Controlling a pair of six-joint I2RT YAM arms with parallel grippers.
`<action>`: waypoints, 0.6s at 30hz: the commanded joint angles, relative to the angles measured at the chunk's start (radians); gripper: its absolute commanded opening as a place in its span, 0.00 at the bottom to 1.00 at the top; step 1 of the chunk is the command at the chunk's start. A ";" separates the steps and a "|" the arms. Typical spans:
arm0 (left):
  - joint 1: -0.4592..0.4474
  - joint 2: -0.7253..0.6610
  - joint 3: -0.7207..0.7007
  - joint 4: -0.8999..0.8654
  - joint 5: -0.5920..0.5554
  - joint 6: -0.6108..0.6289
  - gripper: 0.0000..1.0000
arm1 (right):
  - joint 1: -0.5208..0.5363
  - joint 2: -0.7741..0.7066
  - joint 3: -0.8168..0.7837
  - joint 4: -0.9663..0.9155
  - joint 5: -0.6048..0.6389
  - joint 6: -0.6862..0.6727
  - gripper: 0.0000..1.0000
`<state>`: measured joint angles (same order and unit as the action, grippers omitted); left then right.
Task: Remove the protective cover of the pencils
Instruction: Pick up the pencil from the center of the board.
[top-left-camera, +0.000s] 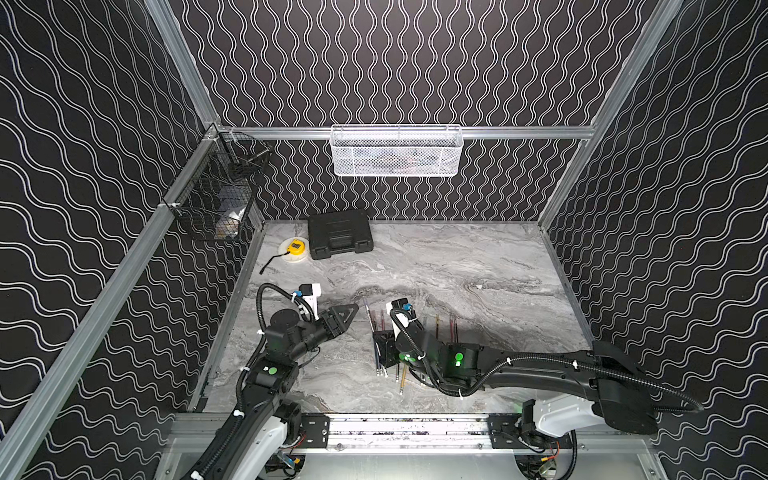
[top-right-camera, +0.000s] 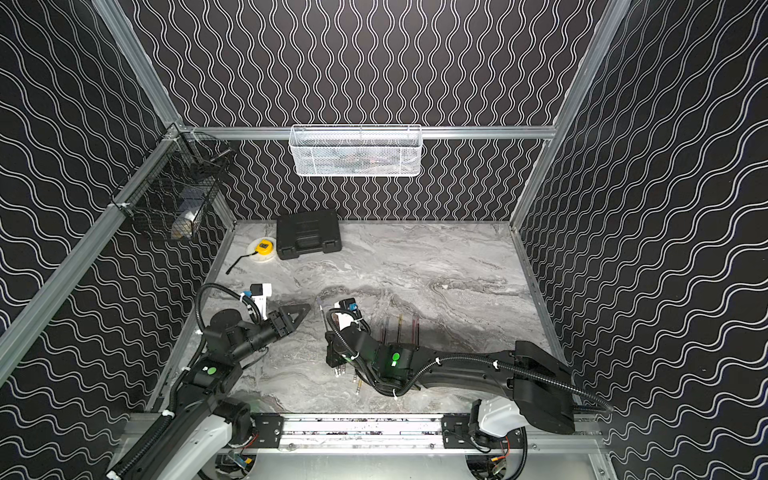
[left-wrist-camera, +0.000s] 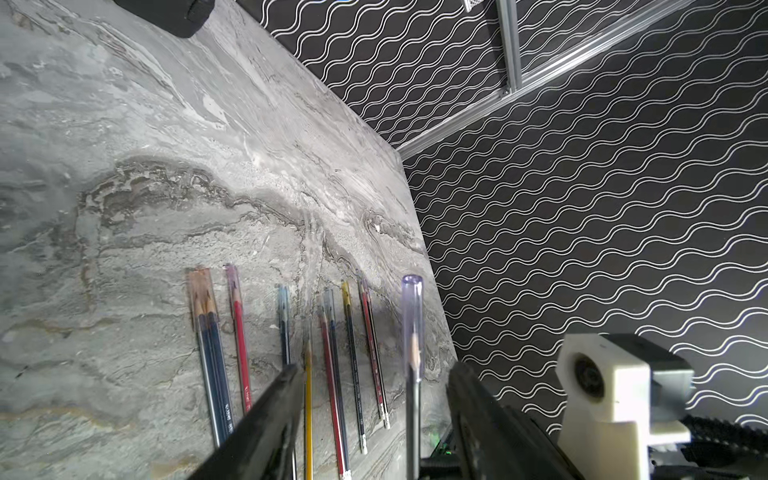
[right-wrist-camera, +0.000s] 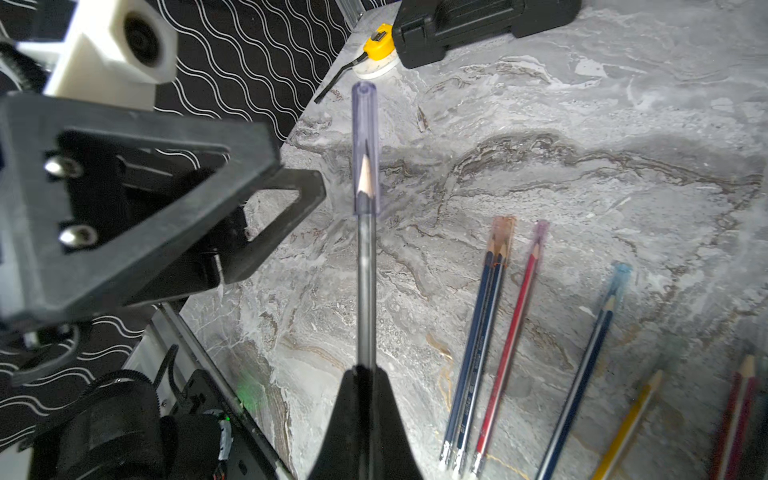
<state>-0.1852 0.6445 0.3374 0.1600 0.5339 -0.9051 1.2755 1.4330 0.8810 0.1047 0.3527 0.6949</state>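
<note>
Cover removal, grasp stage: one pencil is pinched by the right gripper above the table, other pencils being laid alongside; the left gripper is held beside its clear cover, fingers spread and empty, closure and an axial pull being judged next.

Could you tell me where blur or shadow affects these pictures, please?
Right wrist view: the held pencil and its clear cap are sharp, while the pencils at the frame's edge smear. Left wrist view: the left gripper looks soft. In a top view, the right arm shadows the tabletop.
</note>
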 joint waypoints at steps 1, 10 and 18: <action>-0.008 0.003 -0.011 0.104 0.040 0.010 0.58 | 0.002 0.004 -0.011 0.087 -0.048 -0.008 0.00; -0.033 0.063 -0.050 0.154 0.044 0.018 0.45 | 0.000 0.061 0.021 0.100 -0.092 -0.008 0.00; -0.043 0.070 -0.070 0.160 0.050 0.017 0.33 | 0.000 0.068 0.007 0.105 -0.083 -0.014 0.00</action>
<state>-0.2276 0.7250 0.2657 0.2897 0.5728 -0.8909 1.2751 1.4990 0.8906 0.1776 0.2646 0.6895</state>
